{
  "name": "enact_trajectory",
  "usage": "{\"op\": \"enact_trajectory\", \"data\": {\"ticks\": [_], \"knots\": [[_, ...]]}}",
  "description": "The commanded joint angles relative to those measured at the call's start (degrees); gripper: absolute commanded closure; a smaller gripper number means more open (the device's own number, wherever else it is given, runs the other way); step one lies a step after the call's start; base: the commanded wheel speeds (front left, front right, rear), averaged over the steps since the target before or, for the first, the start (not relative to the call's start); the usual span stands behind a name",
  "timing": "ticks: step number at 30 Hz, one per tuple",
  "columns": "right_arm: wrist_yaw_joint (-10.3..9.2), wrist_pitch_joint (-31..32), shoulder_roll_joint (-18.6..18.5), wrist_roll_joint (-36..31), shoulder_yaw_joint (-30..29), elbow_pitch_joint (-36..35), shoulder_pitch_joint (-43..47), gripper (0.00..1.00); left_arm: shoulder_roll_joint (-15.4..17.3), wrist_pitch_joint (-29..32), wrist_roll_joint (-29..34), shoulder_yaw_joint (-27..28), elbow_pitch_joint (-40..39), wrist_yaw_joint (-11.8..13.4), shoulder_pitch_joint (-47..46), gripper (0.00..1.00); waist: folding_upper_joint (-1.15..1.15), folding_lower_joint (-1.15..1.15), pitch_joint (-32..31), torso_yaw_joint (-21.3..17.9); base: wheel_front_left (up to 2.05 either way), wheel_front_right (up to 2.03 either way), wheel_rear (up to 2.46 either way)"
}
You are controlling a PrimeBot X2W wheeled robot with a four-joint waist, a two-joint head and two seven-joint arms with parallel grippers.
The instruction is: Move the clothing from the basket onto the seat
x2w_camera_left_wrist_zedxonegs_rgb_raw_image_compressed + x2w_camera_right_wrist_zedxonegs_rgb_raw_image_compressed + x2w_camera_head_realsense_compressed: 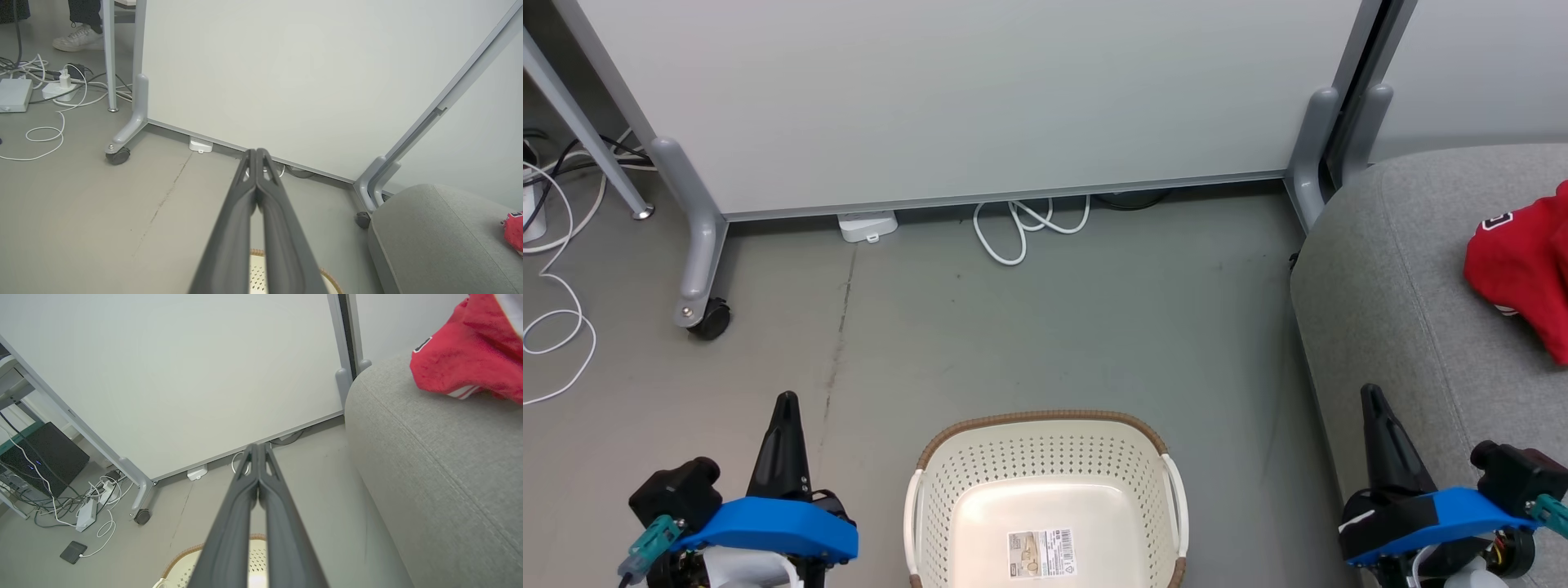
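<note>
Grey floor point(1054, 327): laundry basket point(1045, 418) is pictured empty; a red jersey is heaped on sofa cushion point(1388, 269), nearer right gripper point(1372, 396), closed and empty like left gripper point(786, 404).

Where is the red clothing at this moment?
In the head view the red clothing lies on the grey seat at the far right edge, well apart from the basket on the floor at bottom centre.
</note>
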Motion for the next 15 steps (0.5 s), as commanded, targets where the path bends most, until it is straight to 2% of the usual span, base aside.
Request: {"op": "enact_trajectory", "data": {"ticks": [1,15], "knots": [[0.00,0.5,-0.1,2.5,-0.2,-1.1,-0.8,1.00,0.1,0.4,-2.3,0.6,-1.2,-0.1,-1.2,1.00,0.00,0.00,-0.1,0.0,0.00,0.00,0.00],[0.00,3.6,-0.1,15.5,-0.8,-1.4,-1.0,1.00,0.1,3.6,-15.1,1.8,-2.5,0.1,-1.2,1.00,0.00,0.00,-0.7,-0.3,0.00,0.00,0.00]]}}
